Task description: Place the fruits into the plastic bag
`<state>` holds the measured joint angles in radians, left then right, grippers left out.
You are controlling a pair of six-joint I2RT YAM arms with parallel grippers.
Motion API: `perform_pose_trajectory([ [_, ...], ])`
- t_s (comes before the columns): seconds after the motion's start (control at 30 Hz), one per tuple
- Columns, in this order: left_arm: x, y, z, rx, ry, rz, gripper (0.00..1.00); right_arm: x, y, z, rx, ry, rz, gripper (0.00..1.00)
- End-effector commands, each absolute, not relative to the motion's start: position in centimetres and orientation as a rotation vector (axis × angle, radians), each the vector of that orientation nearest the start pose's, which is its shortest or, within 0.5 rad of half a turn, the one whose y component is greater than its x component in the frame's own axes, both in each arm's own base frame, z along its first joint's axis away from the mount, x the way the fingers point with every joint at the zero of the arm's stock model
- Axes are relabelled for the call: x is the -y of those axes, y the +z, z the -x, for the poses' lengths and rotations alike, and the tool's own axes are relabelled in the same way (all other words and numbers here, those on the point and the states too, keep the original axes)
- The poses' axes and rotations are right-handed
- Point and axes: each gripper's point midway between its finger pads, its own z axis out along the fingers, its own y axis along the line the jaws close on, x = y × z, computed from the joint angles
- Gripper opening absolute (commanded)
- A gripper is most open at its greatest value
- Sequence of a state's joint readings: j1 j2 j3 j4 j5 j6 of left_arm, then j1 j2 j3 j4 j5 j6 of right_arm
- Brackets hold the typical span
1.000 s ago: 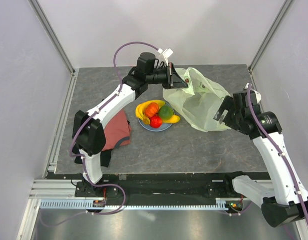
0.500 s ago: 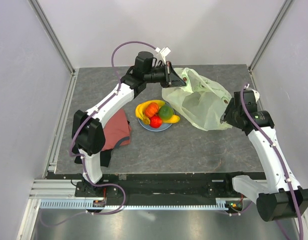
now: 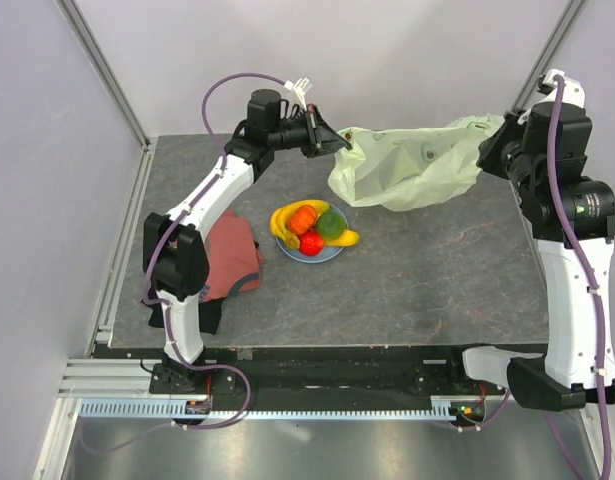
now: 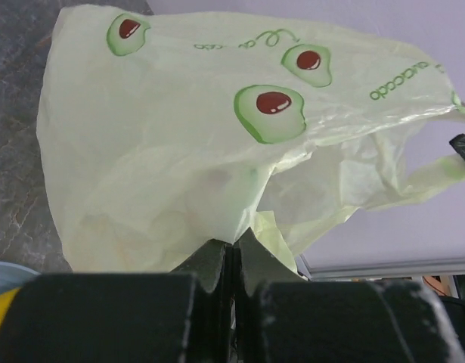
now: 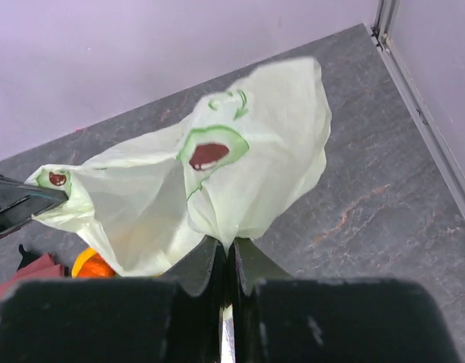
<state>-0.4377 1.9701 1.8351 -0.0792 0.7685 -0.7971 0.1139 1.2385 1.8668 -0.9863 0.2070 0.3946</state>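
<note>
The plastic bag (image 3: 412, 175) hung stretched across the upper right of the top view. Its belly sagged toward the table (image 3: 407, 300), and whether it touched could not be told. Its left end was pinched in the left gripper (image 3: 332, 140) at upper centre, the jaws pressed tight on a fold of film. Its other end was caught in the right gripper (image 3: 490, 152) near the upper right edge. In that wrist's view the fingers met with film between them, so this gripper too was clamped on the bag.

The fruits (image 3: 312, 230), bananas with an orange, a red and a green one, lay piled on the blue plate (image 3: 325, 257) at centre frame. They sat below and left of the bag, with none inside it. A red T-shirt (image 3: 235, 262) lay to the left of the plate.

The step in hand looked like presenting the bag, held up between both arms before any loading. The bag's mouth showed open between the two grippers. The next move would likely call for the left gripper to let go of the bag. That arm would then have to fetch a fruit while the other kept the thin film from slumping shut.
</note>
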Motion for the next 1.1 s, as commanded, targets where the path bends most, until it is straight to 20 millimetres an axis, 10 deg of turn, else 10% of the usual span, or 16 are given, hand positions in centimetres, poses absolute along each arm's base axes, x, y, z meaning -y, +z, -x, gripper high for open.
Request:
perform_pose_trajectory([
  [0.0,37.2,31.2,-42.7,-1.989,-1.574,-0.344,0.02,-1.8,38.4,-31.7,-2.059,0.108,-0.425,0.07],
  [0.17,37.3,28.5,-42.8,-2.072,-1.544,-0.369,0.37,-2.8,32.9,-32.2,-2.191,0.15,-0.519,0.0],
  [0.33,36.3,30.4,-42.8,-1.986,-1.409,-0.462,0.77,-3.2,32.5,-33.2,-2.155,0.192,-0.593,0.0],
  [0.7,28.4,33.9,-41.8,-1.852,-0.816,-0.486,0.81,-4.5,34.1,-36.3,-2.057,0.199,-0.62,0.0],
  [1.07,23.3,25.0,-36.1,-2.018,-0.553,-0.636,0.81,-5.8,34.1,-37.5,-2.068,0.222,-0.58,0.01],
])
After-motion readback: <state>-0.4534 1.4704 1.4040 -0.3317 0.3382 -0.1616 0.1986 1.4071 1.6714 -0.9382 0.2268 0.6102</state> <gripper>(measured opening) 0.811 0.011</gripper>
